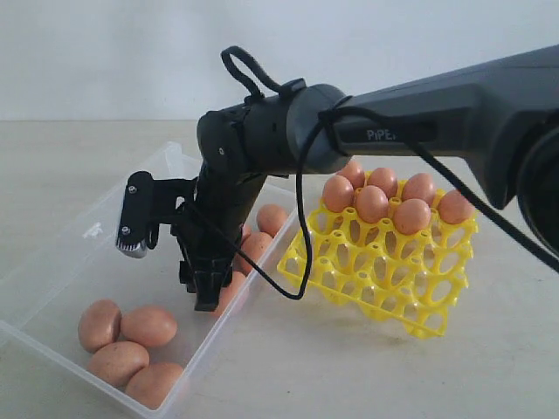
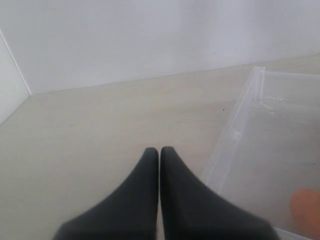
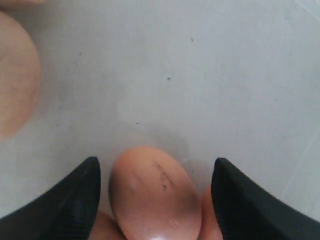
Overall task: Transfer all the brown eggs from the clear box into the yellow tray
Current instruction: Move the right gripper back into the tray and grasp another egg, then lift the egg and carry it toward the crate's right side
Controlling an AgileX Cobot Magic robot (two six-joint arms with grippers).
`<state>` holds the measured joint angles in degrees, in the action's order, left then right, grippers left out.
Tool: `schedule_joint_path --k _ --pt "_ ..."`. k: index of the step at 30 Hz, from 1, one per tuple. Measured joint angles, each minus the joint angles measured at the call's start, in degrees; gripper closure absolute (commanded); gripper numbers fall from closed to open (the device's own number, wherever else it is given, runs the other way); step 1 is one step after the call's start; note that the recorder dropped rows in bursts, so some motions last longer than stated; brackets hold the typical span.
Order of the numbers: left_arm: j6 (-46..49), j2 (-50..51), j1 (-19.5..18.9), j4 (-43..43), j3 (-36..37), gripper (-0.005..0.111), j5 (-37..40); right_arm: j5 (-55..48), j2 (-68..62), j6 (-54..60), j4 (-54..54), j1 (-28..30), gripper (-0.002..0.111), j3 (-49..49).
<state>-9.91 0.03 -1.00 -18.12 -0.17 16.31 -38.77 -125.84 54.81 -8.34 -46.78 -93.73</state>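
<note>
Here the right gripper [image 3: 156, 161] is reaching across to the left and pointing down into the clear box [image 1: 61, 262], its jaws spread either side of a brown egg [image 3: 152, 192] near the box's right wall. A pick seems in hand: next comes a gentle squeeze, then a lift toward the yellow tray [image 1: 376, 279] on the right. The left gripper [image 2: 159, 150] is hovering beside the box, jaws pressed together.

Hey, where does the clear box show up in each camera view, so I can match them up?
Exterior view: the clear box sits lower left, with the right pincer inside it.
Left wrist view: its corner wall runs beside the shut left pincer.
Right wrist view: apparently its pale floor, behind the open pincer.
Shared landmark: the brown eggs lying in it.
</note>
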Motion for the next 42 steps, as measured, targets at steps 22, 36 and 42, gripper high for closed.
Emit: schedule_joint_path --k 22,36,42 --pt "0.0 0.0 0.0 0.0 0.0 0.105 0.0 1.64 -0.96 -17.35 -15.91 2.39 0.107 -4.93" --pt "0.0 0.0 0.0 0.0 0.0 0.105 -0.45 59.83 27.17 -44.5 -36.68 1.05 0.107 39.87" --pt "0.0 0.0 0.0 0.0 0.0 0.105 -0.45 94.62 40.86 -52.65 -46.09 6.22 0.109 60.66"
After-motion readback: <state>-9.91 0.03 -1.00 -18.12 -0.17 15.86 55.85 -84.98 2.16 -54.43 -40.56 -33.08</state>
